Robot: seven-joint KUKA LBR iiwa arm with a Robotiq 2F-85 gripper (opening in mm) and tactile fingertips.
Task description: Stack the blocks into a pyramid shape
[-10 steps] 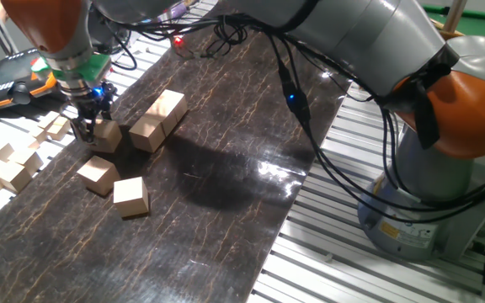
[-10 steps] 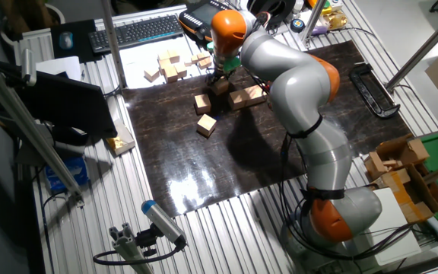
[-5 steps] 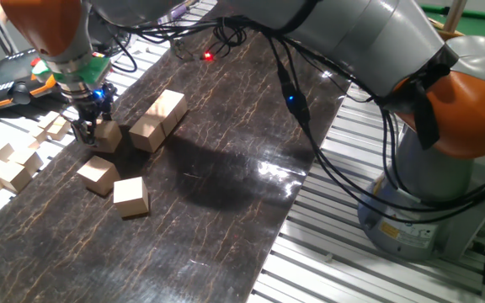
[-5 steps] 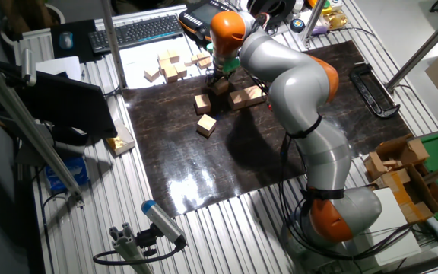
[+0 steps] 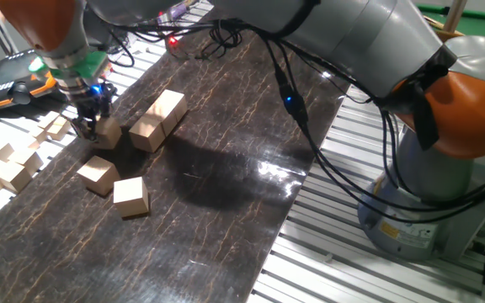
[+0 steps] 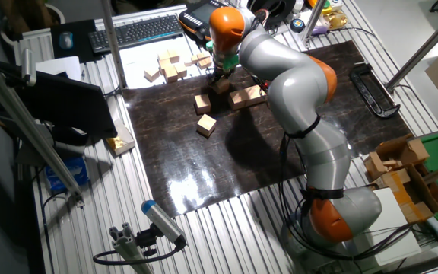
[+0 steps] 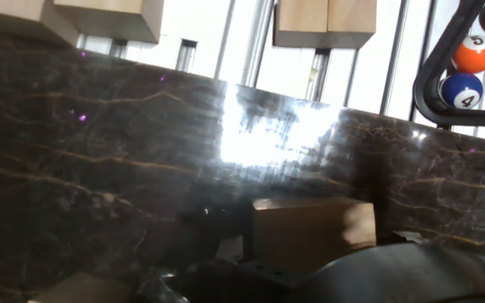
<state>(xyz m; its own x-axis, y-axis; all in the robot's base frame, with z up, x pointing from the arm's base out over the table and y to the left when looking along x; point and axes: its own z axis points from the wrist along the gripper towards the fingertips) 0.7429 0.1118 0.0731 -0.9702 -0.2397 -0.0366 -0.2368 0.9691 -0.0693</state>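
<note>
Claw (image 5: 89,129) fingers straddle a tan block (image 5: 107,133) on the dark mat (image 5: 226,168) on the table; whether they grip it I cannot tell. Two joined blocks (image 5: 157,119) lie just beside, two more blocks (image 5: 114,185) nearer. Billiard balls (image 7: 468,71) read 5 and 4.

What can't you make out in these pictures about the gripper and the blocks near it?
- Gripper: in both fixed views it is small, dark and partly behind the wrist, so whether it clamps the block below it cannot be told.
- Hand view: the fingers are out of focus at the bottom edge; only the block top shows.
- Pale blocks along the hand view's top edge: cut off, count unclear.
</note>
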